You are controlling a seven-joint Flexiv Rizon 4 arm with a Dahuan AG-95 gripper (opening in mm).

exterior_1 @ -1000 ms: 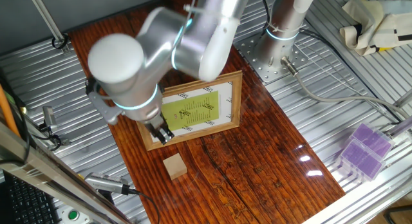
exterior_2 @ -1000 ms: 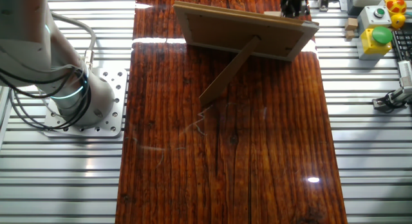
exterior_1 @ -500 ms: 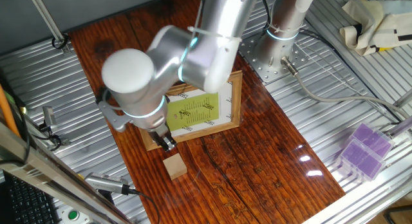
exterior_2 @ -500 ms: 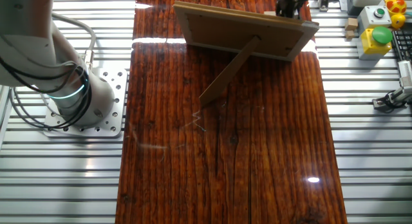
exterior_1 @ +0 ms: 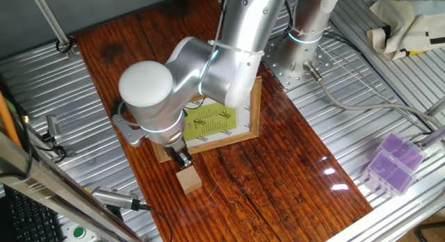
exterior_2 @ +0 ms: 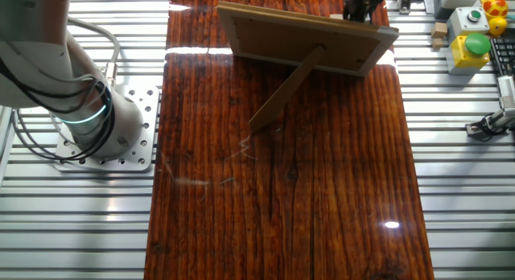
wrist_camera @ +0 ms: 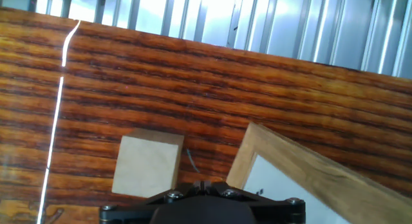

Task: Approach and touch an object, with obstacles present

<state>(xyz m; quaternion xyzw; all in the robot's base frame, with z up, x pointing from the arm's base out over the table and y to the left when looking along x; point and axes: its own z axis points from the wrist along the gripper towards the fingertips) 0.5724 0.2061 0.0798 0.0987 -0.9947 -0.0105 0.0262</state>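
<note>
The small tan wooden cube lies on the dark wood table, just in front of the picture frame's near left corner. It also shows in the hand view, at lower left. The light wooden picture frame with its white mat and yellow-green sheet stands behind it. Its corner shows in the hand view, and its back and prop in the other fixed view. My gripper is shut and empty. It hangs just above the cube's far edge, beside the frame's corner, and shows in the hand view too. I cannot tell whether it touches the cube.
A purple ridged box lies on the metal bench at the right. The arm's base stands behind the frame. Button boxes sit at the table's edge in the other fixed view. Tools lie along the left edge.
The arm has swung right and down along the frame's front. The gripper has moved from the frame's lower left corner to just above the cube. The cube and the frame have not moved.
</note>
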